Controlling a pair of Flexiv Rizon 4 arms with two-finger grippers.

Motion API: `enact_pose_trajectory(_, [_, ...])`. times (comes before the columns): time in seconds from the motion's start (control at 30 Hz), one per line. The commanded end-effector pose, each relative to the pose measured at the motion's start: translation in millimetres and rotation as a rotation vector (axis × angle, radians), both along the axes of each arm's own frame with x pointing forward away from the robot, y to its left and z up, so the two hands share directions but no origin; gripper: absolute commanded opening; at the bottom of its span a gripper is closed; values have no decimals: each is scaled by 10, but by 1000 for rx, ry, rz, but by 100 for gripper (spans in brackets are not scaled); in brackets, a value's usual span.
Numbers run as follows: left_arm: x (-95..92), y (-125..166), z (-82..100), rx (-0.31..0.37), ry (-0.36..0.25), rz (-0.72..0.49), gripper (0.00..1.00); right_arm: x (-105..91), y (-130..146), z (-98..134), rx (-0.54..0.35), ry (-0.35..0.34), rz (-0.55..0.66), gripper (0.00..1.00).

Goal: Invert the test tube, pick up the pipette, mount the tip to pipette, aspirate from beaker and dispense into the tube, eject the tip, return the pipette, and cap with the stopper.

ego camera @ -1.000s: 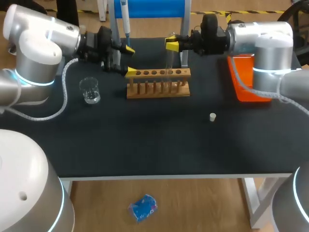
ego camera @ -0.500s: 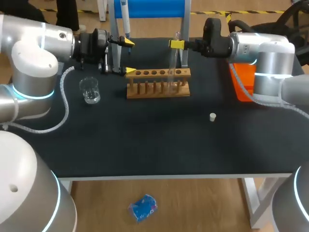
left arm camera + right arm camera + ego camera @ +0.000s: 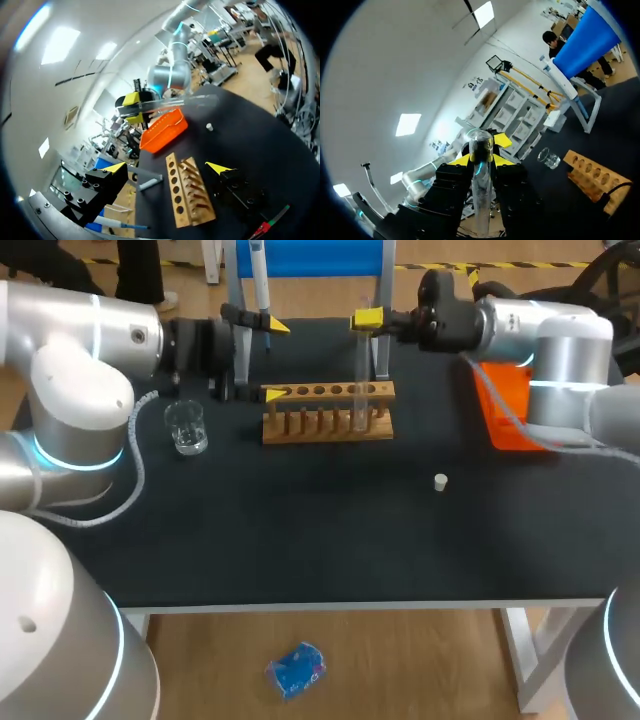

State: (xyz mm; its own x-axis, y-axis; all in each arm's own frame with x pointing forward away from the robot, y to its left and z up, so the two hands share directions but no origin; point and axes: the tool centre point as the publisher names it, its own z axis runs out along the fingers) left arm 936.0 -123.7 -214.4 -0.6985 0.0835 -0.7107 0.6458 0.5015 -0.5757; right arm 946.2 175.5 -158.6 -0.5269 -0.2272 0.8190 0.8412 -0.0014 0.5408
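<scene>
My right gripper (image 3: 368, 320) is shut on the upper part of a clear test tube (image 3: 360, 380). The tube stands upright, and its lower end hangs in the air, clear of the wooden rack (image 3: 328, 410). In the right wrist view the tube (image 3: 481, 175) rises between the yellow fingertips (image 3: 461, 160). My left gripper (image 3: 274, 360) is open at the rack's left end, just below the pipette (image 3: 258, 270) that hangs on the blue stand. The glass beaker (image 3: 186, 427) stands left of the rack. A small white stopper (image 3: 440, 481) lies on the mat to the front right.
An orange tray (image 3: 510, 400) sits at the table's right edge, under my right arm. In the left wrist view the rack (image 3: 187, 195) lies between the open fingers, with the orange tray (image 3: 162, 131) and the stopper (image 3: 209, 127) beyond it.
My right gripper has risen slightly and turned, bringing the tube upright over the rack. My left wrist has rotated and its upper finger now sits closer to the pipette.
</scene>
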Motion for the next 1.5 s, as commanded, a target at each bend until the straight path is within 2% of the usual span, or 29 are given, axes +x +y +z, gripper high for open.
enact_pose_trajectory(0.03, [-47,-7,-17,201,-514,-81,100,-41,-15,55,-62,141,6,0])
enact_pose_trajectory(0.33, [-47,-7,-17,201,-514,-81,100,-41,-15,55,-62,141,6,0])
enact_pose_trajectory(0.37, [-57,-23,8,144,-585,-60,100,-41,-15,55,-62,141,6,0])
enact_pose_trajectory(0.4, [-70,-37,36,106,-641,-38,100,-31,-34,41,-81,175,-1,0])
enact_pose_trajectory(0.47, [-132,-74,86,96,-773,-63,100,-40,-68,24,-109,237,0,0])
enact_pose_trajectory(0.63, [-206,-168,128,-27,-876,-66,100,-62,-156,-45,-167,340,-8,0])
enact_pose_trajectory(0.7, [-249,-233,143,-47,-921,-103,100,-72,-181,-99,-194,367,-17,0])
enact_pose_trajectory(0.77, [-280,-300,114,-68,-904,-156,100,-58,-197,-142,-179,373,-46,0])
enact_pose_trajectory(1.17, [-280,-300,114,-68,-904,-156,100,-58,-197,-142,-179,373,-46,0])
enact_pose_trajectory(1.2, [-289,-322,115,-105,-871,-150,100,-58,-197,-142,-179,373,-46,0])
enact_pose_trajectory(1.23, [-298,-346,117,-108,-861,-151,100,-58,-197,-142,-179,373,-46,0])
enact_pose_trajectory(1.27, [-310,-367,109,-92,-862,-152,100,-29,-181,-167,-182,373,-44,0])
enact_pose_trajectory(1.4, [-340,-416,103,-112,-829,-106,100,92,-121,-208,-173,388,-25,0])
enact_pose_trajectory(1.5, [-385,-463,87,-74,-858,-125,100,141,-86,-235,-177,392,-15,0])
